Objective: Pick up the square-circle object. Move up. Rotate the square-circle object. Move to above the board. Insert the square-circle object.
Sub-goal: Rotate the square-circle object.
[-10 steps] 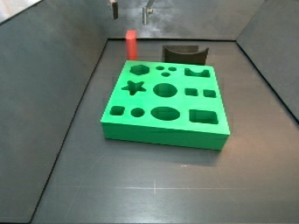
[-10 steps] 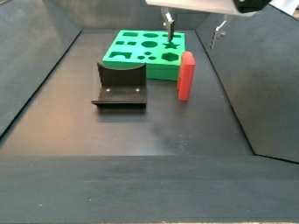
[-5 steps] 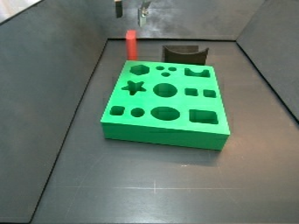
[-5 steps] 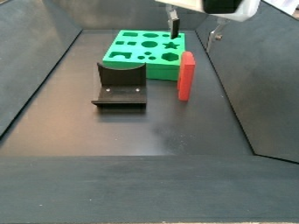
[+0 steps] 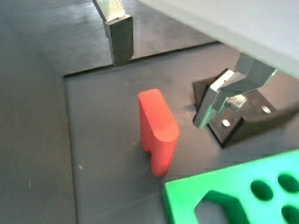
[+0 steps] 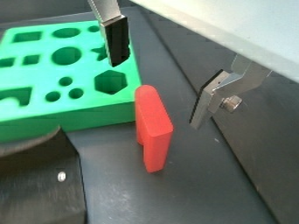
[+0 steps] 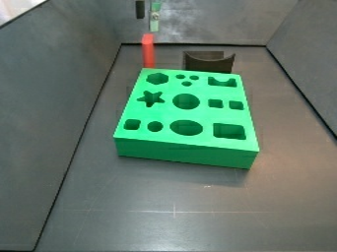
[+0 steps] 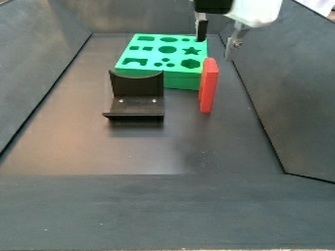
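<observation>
The red block stands upright on the dark worktop, just off a corner of the green board and beside the black fixture. In a wrist view the block is a tall, smooth red prism with slightly rounded edges, close to the board but whether they touch is unclear. The board is a thick bright green slab cut with a star, a hexagon, circles, ovals and squares. The fixture is matt black, with a curved upright on a flat base; in a wrist view a screw shows in its base.

The gripper hangs above the block, empty, its fingers spread wide. In both wrist views the fingers are flat silver plates with dark pads, one on each side of the block and clear of it. Grey walls enclose the worktop, and one runs close by the block.
</observation>
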